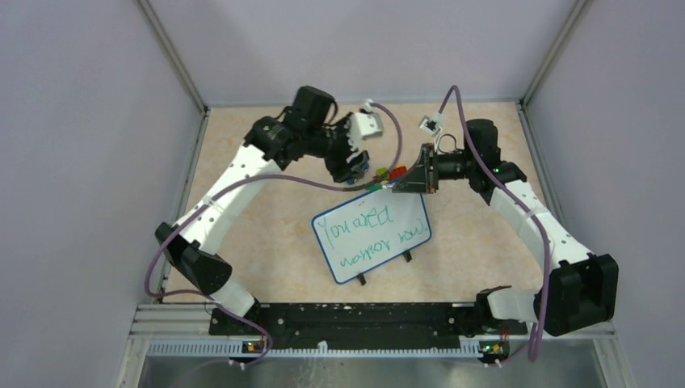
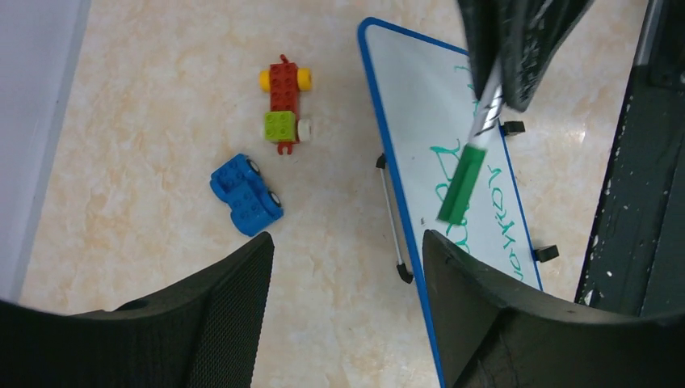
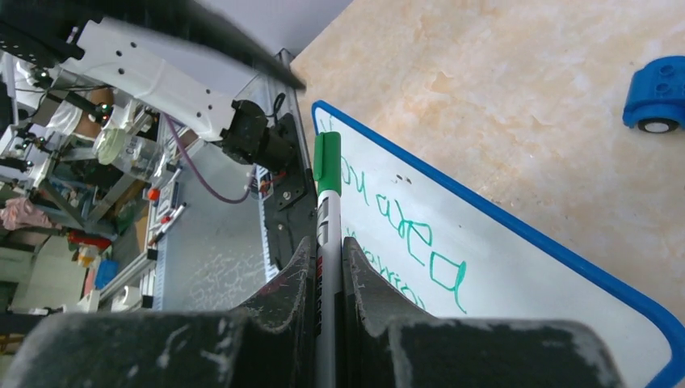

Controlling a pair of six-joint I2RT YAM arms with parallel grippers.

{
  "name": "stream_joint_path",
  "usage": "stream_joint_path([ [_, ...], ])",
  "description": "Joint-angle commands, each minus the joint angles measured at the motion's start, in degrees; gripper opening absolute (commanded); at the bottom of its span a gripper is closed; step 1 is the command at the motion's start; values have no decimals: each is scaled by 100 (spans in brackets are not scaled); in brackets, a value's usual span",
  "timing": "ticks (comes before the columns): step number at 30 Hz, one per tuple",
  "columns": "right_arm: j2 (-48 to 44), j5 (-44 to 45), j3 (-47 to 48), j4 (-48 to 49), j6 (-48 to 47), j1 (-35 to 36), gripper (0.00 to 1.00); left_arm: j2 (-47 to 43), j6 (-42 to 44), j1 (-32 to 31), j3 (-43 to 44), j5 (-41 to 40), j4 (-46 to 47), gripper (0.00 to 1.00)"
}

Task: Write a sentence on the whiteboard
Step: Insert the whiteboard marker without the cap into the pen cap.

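The whiteboard (image 1: pixel 412 212), white with a blue rim, lies tilted on the table's middle. The sentence (image 1: pixel 359 226) is two lines of green script on it. My right gripper (image 1: pixel 408 179) is shut on a white marker (image 3: pixel 327 218) with a green end (image 3: pixel 327 166), held above the board's far edge. The left wrist view shows that green end (image 2: pixel 462 184) over the writing (image 2: pixel 501 210) on the board (image 2: pixel 412 97). The right wrist view shows the board (image 3: pixel 525 275) and script (image 3: pixel 404 226). My left gripper (image 1: pixel 355 166) is open and empty (image 2: pixel 347 242), beyond the board's far left corner.
A red brick car (image 2: pixel 284 105) with yellow wheels and a blue toy car (image 2: pixel 245 194) lie on the table just beyond the board; the blue one also shows in the right wrist view (image 3: pixel 656 101). Enclosure walls stand on the left, right and back.
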Motion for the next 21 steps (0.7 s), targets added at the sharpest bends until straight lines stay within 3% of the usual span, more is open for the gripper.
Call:
stream_joint_path([
  [1, -86, -419, 375, 10, -169, -41, 0, -834, -501, 888, -549, 2230, 746, 73],
  [4, -105, -699, 384, 3, -204, -39, 0, -978, -612, 1338, -980, 3114, 871, 72],
  [8, -86, -854, 395, 30, -166, -33, 0, -1109, -301, 1421, -1471, 3877, 848, 71],
  [15, -95, -990, 403, 132, -41, 128, 0, -1145, -383, 1416, -2027, 4056, 1264, 69],
  [21, -112, -836, 436, 275, 134, 237, 0, -1014, -661, 1339, -2215, 4080, 1509, 61],
])
